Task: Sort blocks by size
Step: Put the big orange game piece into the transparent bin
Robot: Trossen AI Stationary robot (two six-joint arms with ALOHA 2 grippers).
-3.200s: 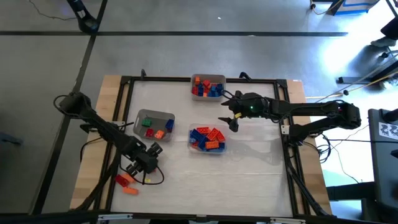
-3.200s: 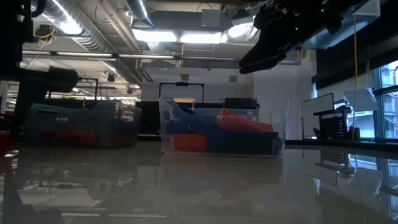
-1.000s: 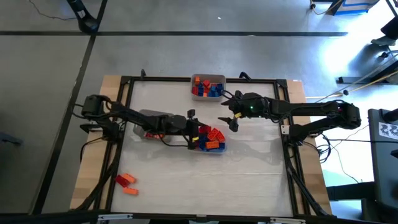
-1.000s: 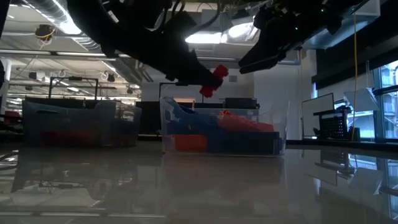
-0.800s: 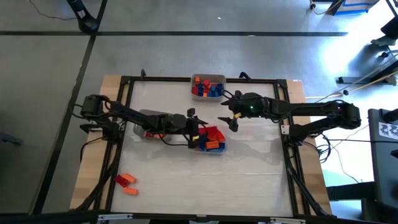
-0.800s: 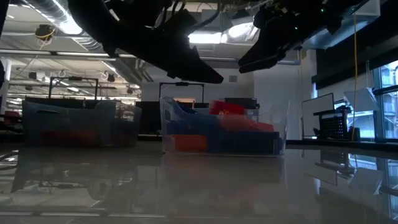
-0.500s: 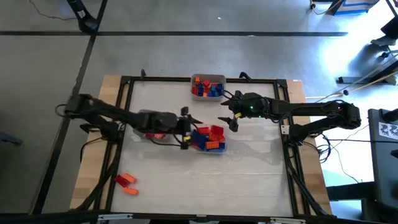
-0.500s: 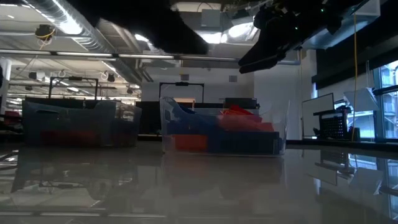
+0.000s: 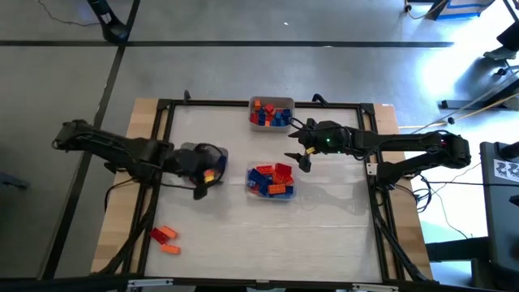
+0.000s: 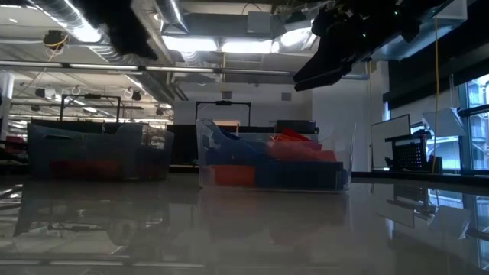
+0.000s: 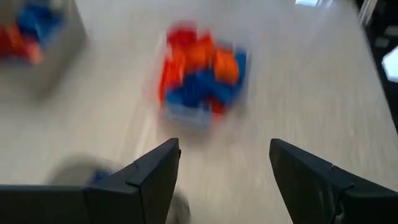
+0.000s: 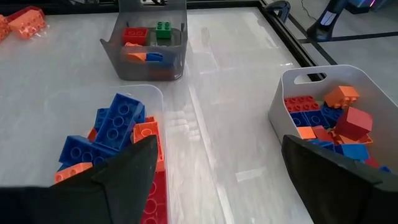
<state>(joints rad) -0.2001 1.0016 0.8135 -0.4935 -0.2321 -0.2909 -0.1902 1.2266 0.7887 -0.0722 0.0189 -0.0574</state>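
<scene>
Two slim black jointed arms with thin dark cables trailing along them. The right arm (image 9: 405, 146) carries a small green light near its wrist. Fingers (image 12: 112, 180) are matte black wedges.

From my remote station I can read no text, label, brand name, number or sign in any of the four views. The blocks (image 12: 116, 122) show only plain studs, and the trays (image 12: 314, 81) ahead of the right arm's jaws carry no markings I can make out. A black-and-white patterned tag (image 9: 508, 169) at the overhead view's right edge is too small to read.
</scene>
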